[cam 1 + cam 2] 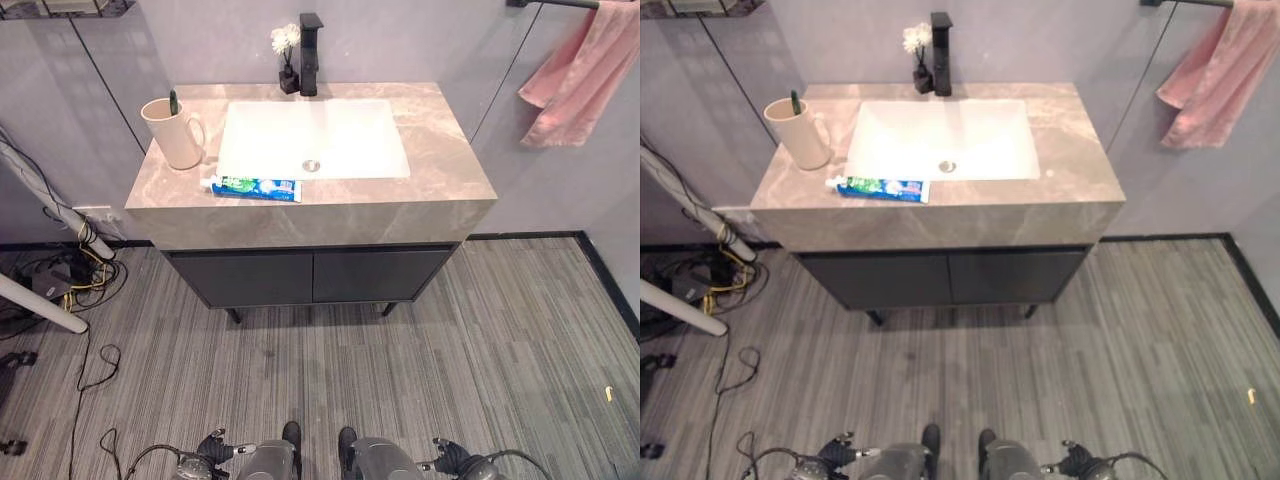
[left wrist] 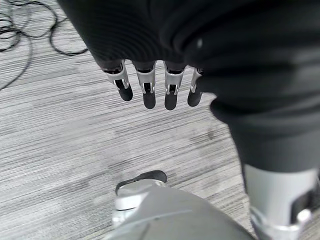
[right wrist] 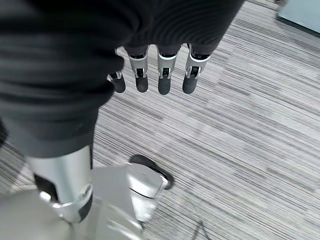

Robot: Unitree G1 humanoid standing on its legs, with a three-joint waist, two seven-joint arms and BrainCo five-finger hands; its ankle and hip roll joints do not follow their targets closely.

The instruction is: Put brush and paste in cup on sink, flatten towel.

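A marble-topped vanity desk (image 1: 440, 150) stands against a grey wall, with a white rectangular sink (image 1: 313, 138) set into it and dark cabinet doors (image 1: 312, 276) below. A beige cup (image 1: 176, 133) sits at the desk's left side with a green toothbrush (image 1: 173, 101) standing in it. The toothpaste tube (image 1: 252, 187) lies flat on the front edge, just beside the sink. A black faucet (image 1: 310, 53) and a small vase of white flowers (image 1: 287, 48) stand behind the basin. A pink towel (image 1: 580, 72) hangs bunched from a rail on the right wall. The floor (image 1: 420, 380) is grey striped carpet. The left hand (image 2: 145, 82) and right hand (image 3: 160, 72) hang low over the floor, fingers straight and relaxed, holding nothing.
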